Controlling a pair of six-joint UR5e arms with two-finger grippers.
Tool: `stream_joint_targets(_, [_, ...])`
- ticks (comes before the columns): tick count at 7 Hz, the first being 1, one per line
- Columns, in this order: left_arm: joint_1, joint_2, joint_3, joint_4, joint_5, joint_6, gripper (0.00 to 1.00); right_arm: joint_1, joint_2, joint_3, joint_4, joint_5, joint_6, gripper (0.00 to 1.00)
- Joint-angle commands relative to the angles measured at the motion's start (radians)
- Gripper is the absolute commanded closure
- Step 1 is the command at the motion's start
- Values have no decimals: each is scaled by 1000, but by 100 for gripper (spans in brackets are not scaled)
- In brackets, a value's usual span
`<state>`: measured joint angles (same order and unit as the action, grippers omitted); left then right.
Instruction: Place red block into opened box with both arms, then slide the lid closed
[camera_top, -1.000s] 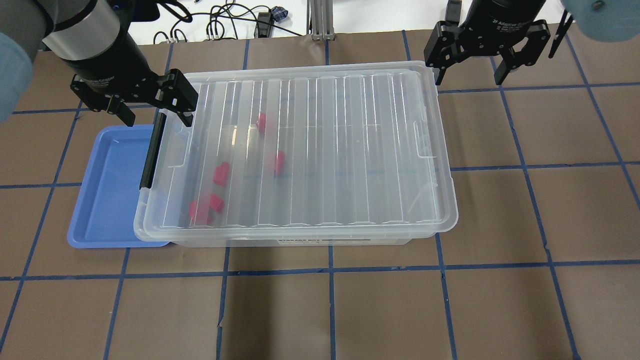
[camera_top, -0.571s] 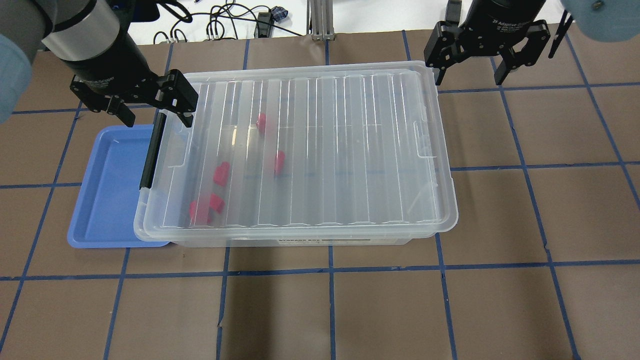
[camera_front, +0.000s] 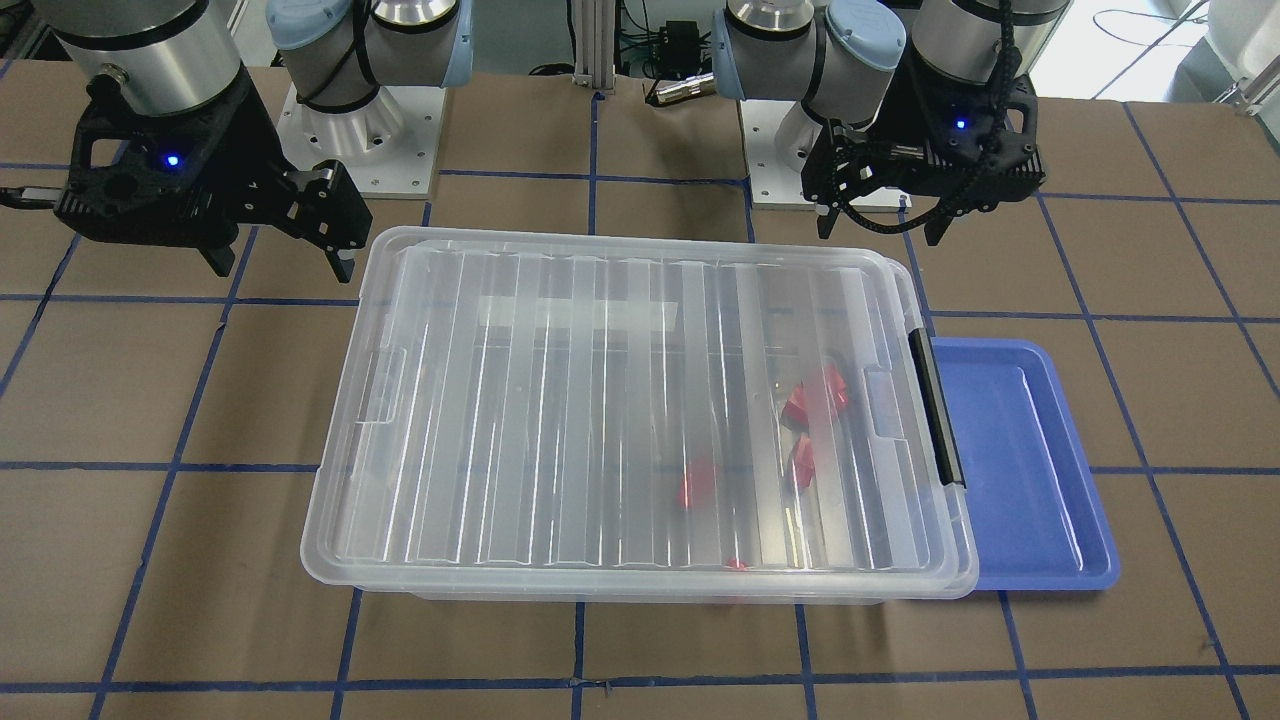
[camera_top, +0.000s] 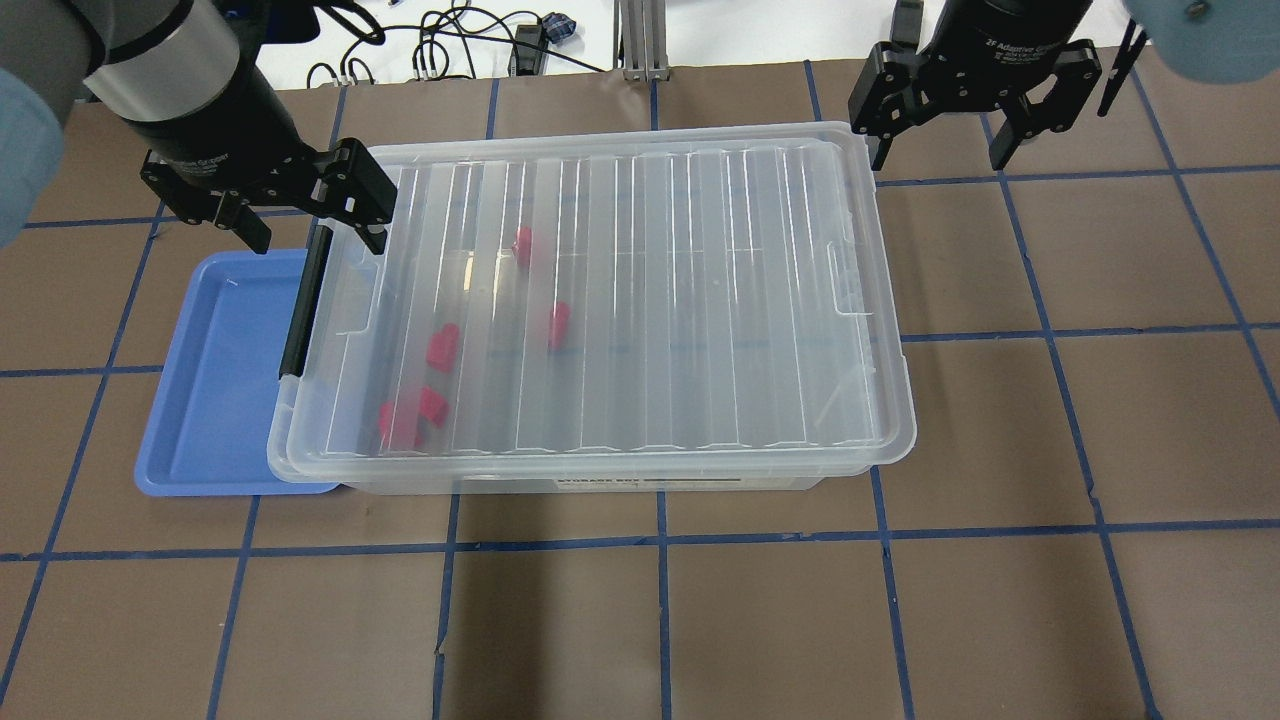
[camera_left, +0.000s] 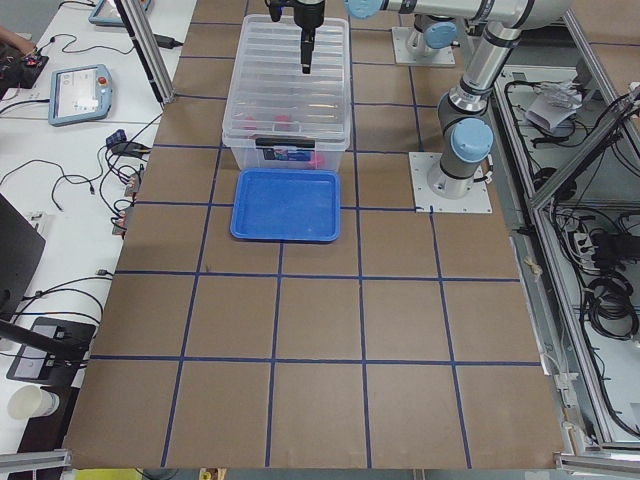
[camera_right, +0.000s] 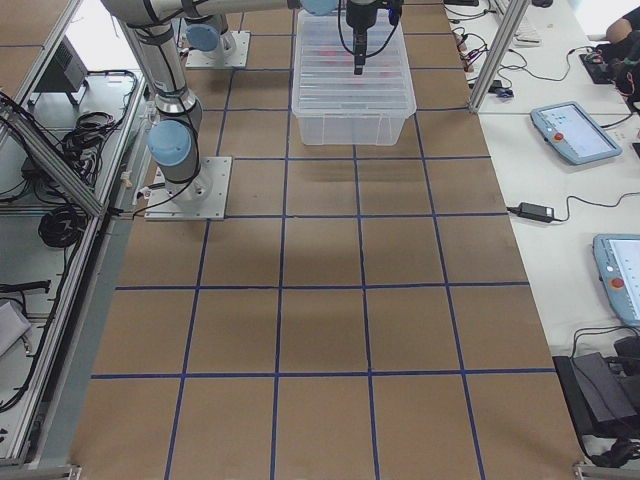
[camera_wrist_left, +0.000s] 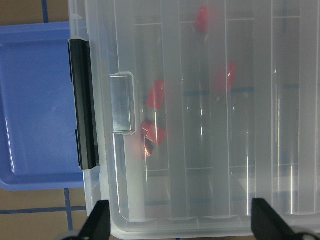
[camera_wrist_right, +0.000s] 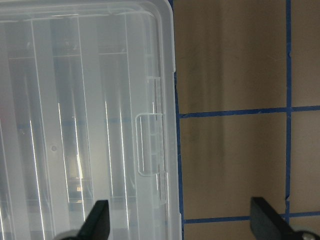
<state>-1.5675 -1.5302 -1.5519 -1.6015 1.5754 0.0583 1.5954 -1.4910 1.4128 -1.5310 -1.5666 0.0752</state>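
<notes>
The clear ridged lid (camera_top: 640, 300) lies over the clear box (camera_top: 600, 483), whose black bar (camera_top: 303, 300) shows at its left end. Several red blocks (camera_top: 442, 347) lie inside under the lid, toward the bar end; the left wrist view shows them too (camera_wrist_left: 156, 95). My left gripper (camera_top: 312, 238) hangs open above the box's far-left corner, over the bar, holding nothing. My right gripper (camera_top: 940, 160) is open above the table just beyond the far-right corner, also with nothing in it. Seen from the front, the left gripper (camera_front: 880, 232) and the right gripper (camera_front: 283, 268) stand behind the box.
A blue tray (camera_top: 215, 380) lies against the box's bar end, partly under its rim. Brown table with blue tape grid lines surrounds the box. Cables and the arm bases (camera_front: 360, 130) are at the table's far side.
</notes>
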Motion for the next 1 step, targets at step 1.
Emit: stream_joint_targets(1, [0,-4,0,0,-3,0,0,0,0,0,2,-3,0,0])
